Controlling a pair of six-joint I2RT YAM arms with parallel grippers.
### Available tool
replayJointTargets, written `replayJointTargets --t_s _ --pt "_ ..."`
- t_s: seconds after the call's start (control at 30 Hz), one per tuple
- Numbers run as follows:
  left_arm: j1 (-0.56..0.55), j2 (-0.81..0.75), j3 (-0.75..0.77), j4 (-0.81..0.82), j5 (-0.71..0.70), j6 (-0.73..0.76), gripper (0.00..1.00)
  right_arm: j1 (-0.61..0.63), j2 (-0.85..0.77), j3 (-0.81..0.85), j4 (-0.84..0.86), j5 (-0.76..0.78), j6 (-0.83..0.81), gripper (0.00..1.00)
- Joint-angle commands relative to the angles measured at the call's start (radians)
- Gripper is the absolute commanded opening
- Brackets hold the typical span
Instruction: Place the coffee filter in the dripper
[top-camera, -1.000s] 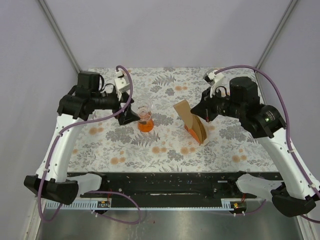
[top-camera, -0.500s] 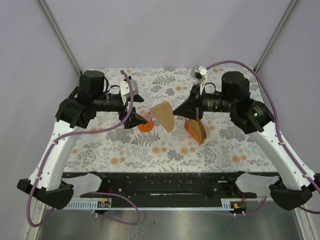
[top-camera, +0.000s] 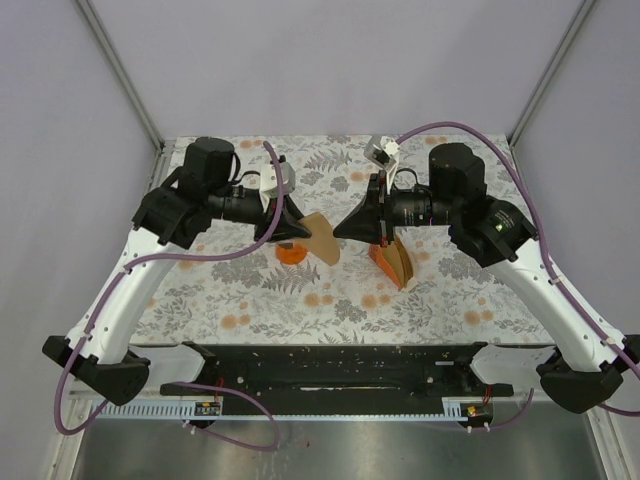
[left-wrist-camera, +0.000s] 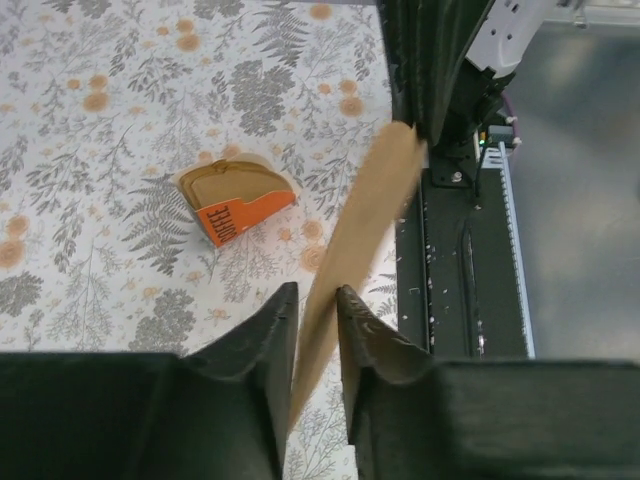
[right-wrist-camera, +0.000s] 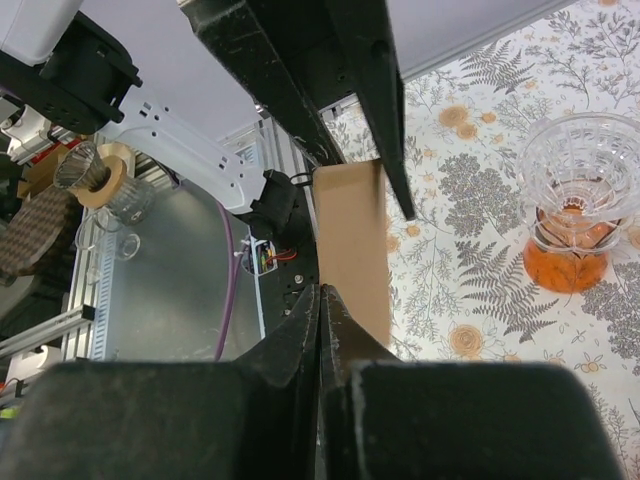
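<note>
On the surface (top-camera: 300, 300), the dripper (top-camera: 293, 254) stands left of the filter holder (top-camera: 393, 262). The coffee filter (top-camera: 323, 240) hangs left of the filter holder too, nearer it, above the surface.

Pale lilac-grey wall panels (top-camera: 330, 60) on three sides, silver corner struts (top-camera: 120, 70) between. Table (top-camera: 260, 300) covered by white cloth, grey fern and orange flower print. Black rail (top-camera: 330, 365) along near edge, grey metal sheet (top-camera: 340, 450) nearest camera. Soft even light.
</note>
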Motion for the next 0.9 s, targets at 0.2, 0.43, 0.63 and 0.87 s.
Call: replayJointTargets --t_s 0.2,0.43,0.63,0.87 --pt "-0.005 -0.021 0.049 0.023 0.128 0.009 0.00 0.011 -0.059 -0.028 0.070 0.061 -0.082 0.27" --pt "0.024 -0.046 0.085 0.022 0.179 -0.008 0.00 0.011 -0.197 -0.250 0.225 0.128 -0.157 0.66" --pt "0.026 -0.046 0.086 0.022 0.217 -0.022 0.00 0.013 -0.173 -0.364 0.427 0.058 -0.023 0.64" --pt "0.030 -0.046 0.083 0.049 0.223 -0.054 0.00 0.013 -0.173 -0.443 0.679 0.063 0.073 0.44"
